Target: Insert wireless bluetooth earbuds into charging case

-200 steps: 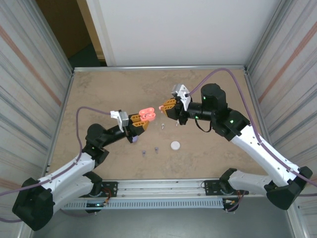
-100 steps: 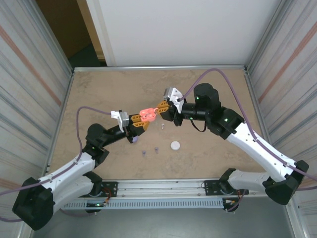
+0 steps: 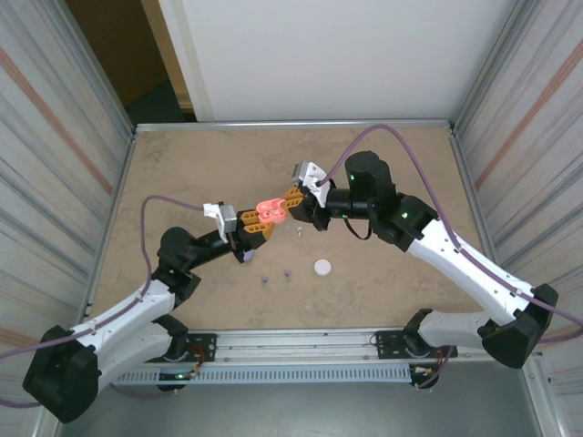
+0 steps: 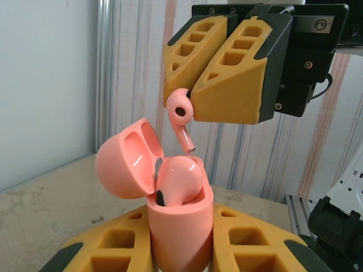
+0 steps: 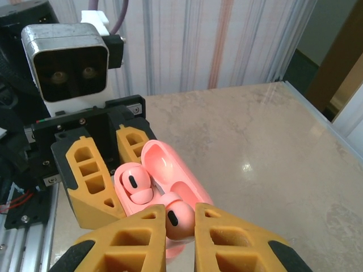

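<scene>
The right fingers (image 3: 296, 197) pinch one pink earbud (image 4: 181, 111) by its head. Its stem points down, and in the left wrist view the tip sits just above the pink case (image 4: 180, 226), apparently not touching. The left fingers (image 3: 259, 224) are pressed onto that case from both sides and hold it upright above the desk (image 3: 182, 173), with its lid (image 4: 126, 161) swung open. There are two pink earbuds: the pinched one and a seated earbud (image 4: 178, 177) in the pink case. On the desk, nearer the arm bases than the pink case, lie one round white case (image 3: 322, 267) and three tiny earbuds: a white earbud (image 3: 299, 233) closest to the pink case, and two purplish earbuds (image 3: 264, 280) (image 3: 287, 275) just beside each other. They are too small to make out further. A purple thing (image 3: 248, 257) is half covered by the left arm, and I cannot tell what it is. The left fingers hide the pink case's lower sides, and the right fingers hide part of the pinched earbud's head. Open desk runs from the pink case to the far white panel (image 3: 319, 55) and out to the ribbed walls (image 3: 55, 164) on both sides.
</scene>
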